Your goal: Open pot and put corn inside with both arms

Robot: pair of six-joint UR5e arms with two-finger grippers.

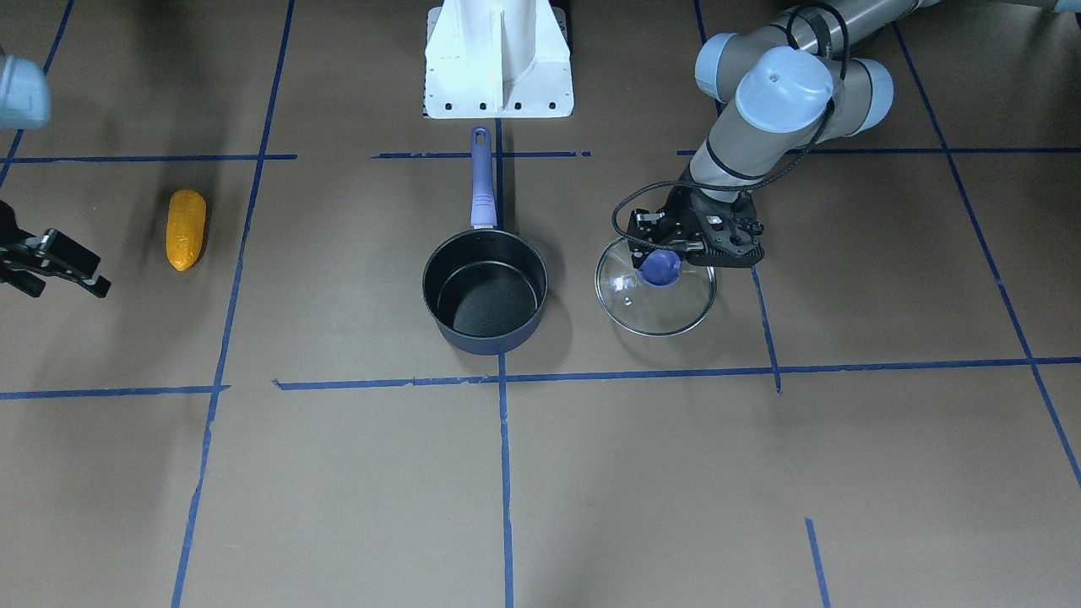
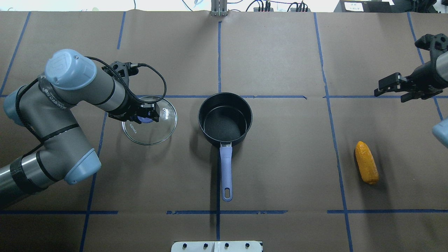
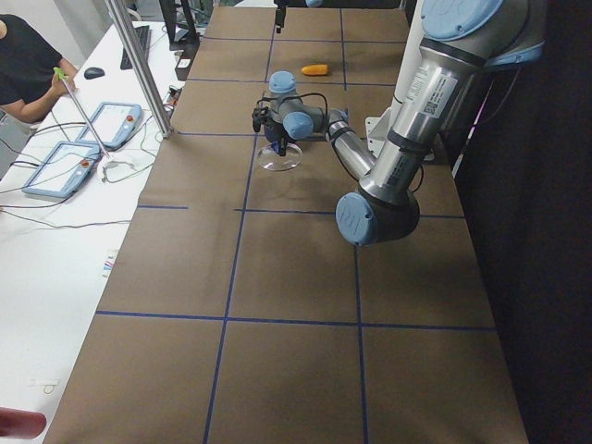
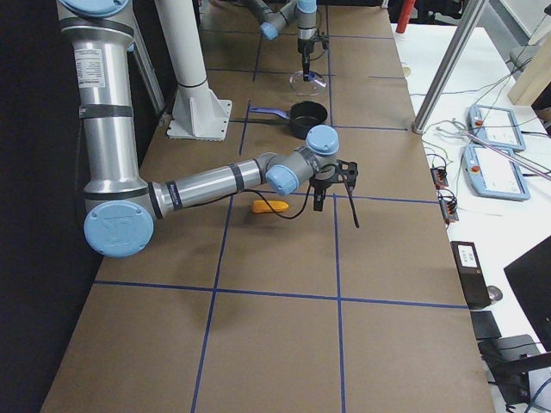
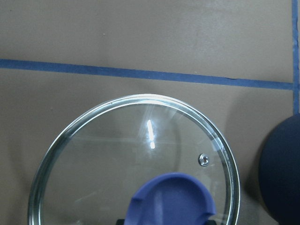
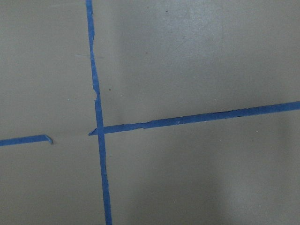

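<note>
The pot stands open and empty at the table's middle, its lavender handle pointing toward the robot's base. The glass lid hangs above the table beside it. My left gripper is over the lid, closed around its blue knob. The corn lies on the table on my right side. My right gripper hangs open and empty, beyond the corn and apart from it. The pot's wall shows at the left wrist view's right edge.
The white base mount stands behind the pot's handle. Blue tape lines cross the brown table cover. Operators' tablets and cables lie on a side table past the far edge.
</note>
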